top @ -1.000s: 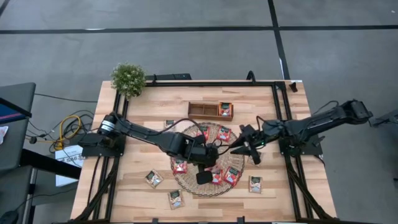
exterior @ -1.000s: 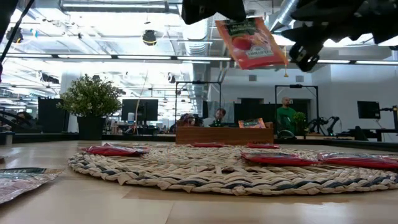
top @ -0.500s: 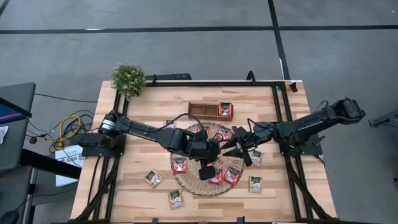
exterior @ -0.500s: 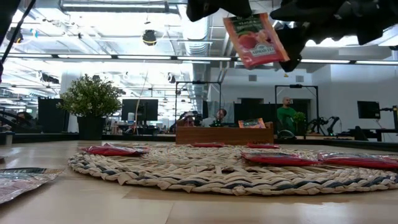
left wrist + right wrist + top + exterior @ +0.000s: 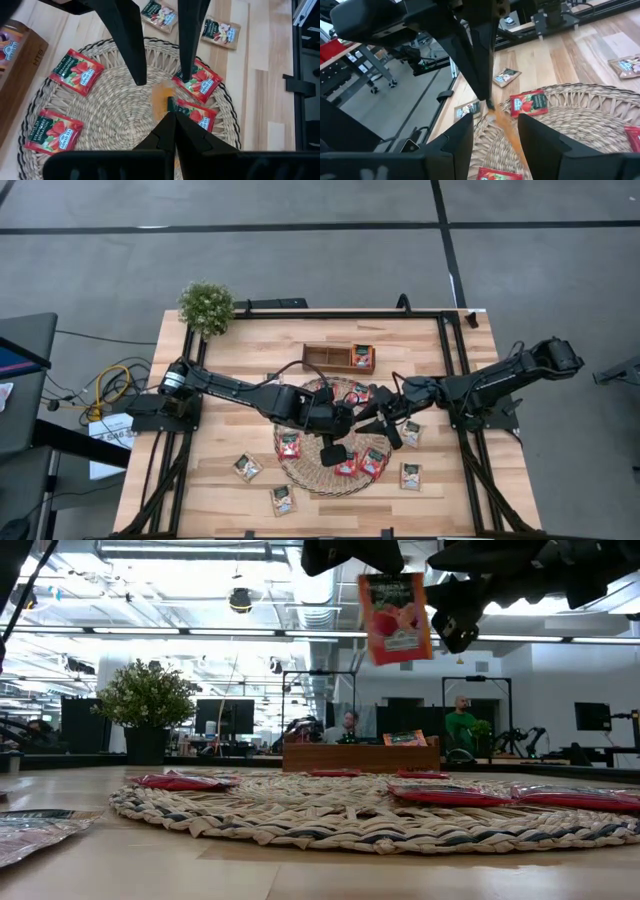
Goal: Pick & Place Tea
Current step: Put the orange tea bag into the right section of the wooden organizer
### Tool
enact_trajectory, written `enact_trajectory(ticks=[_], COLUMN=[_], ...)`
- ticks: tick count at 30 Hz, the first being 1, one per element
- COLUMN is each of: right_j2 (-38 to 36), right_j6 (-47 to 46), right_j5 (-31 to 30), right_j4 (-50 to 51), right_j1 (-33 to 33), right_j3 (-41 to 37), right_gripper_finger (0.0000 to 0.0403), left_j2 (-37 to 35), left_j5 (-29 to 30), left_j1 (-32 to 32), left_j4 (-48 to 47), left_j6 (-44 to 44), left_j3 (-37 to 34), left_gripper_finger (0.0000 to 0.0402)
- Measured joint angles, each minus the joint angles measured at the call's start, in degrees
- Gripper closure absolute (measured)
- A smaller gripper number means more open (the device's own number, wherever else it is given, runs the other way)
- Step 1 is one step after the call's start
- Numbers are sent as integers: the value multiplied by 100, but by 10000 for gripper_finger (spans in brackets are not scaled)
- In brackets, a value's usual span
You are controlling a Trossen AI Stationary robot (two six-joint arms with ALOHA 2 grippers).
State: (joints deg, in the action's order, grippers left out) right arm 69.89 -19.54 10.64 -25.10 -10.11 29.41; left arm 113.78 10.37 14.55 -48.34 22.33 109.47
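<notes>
Far left corner of the table (image 5: 230, 420): a small potted plant (image 5: 207, 307). Near left, on bare wood: two pale tea sachets (image 5: 247, 468), close beside the round woven mat (image 5: 300, 810). Over the middle of the mat, reaching in from the left: the left gripper (image 5: 347, 420), fingers pressed together, pinching a red tea sachet (image 5: 397, 618) by its upper edge. Hangs upright in the air, well clear of the weave, as seen from the low view. Flat on the mat below: several more red sachets (image 5: 290, 446). Beyond the mat, on the far side: a small wooden tray (image 5: 325, 357) with one sachet in its right compartment. Just right of the hanging sachet: the right gripper (image 5: 378, 416), fingers spread, one on either side of the sachet's edge, contact impossible to tell. Farther right, off the mat: two more pale sachets (image 5: 411, 476).
</notes>
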Motion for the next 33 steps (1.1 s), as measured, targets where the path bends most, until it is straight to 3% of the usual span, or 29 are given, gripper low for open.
enact_trajectory(ticks=[14,24,33], right_j2=[-4,252,1361], right_j6=[-141,-43,158], right_j5=[145,-206,-185], right_j4=[119,1015,1506], right_j1=[-2,0,0], right_j3=[0,1,583], right_gripper_finger=[251,257,260], left_j2=[0,0,4], left_j5=[24,153,296], left_j1=[-9,8,173], left_j4=[-30,-1247,-1217], left_j6=[-6,283,876], left_j3=[-2,-47,-1191], left_gripper_finger=[401,401,401])
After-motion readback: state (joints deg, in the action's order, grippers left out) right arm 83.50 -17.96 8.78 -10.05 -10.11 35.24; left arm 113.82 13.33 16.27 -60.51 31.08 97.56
